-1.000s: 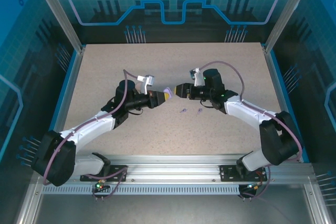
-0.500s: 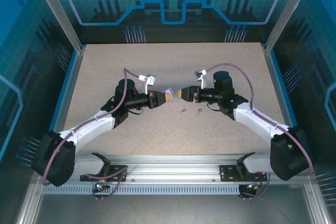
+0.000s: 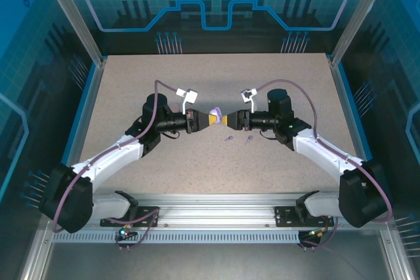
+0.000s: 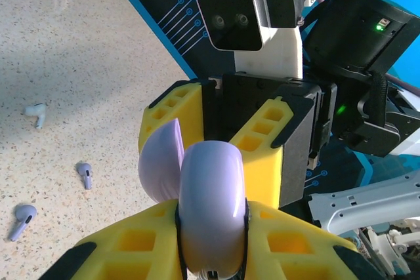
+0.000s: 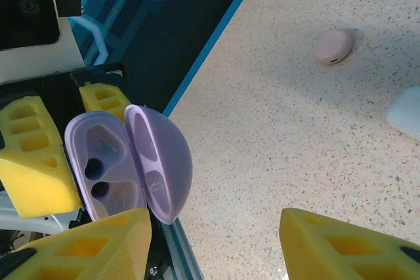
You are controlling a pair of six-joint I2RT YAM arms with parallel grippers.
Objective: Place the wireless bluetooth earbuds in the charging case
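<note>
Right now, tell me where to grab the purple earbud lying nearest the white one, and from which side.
Probably from straight above: the purple earbud lies flat on the table, so there is no room to get underneath. Close the jaws across its rounded head, crosswise to the stem; the stem looks too thin to hold securely.

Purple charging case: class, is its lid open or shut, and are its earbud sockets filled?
Open, sockets empty. The right wrist view shows the purple case with its lid swung aside, exposing two dark empty wells.

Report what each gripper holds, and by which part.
Left gripper clamps the purple charging case by the sides of its body, lid open. Right gripper holds nothing, jaws open at the lid.
</note>
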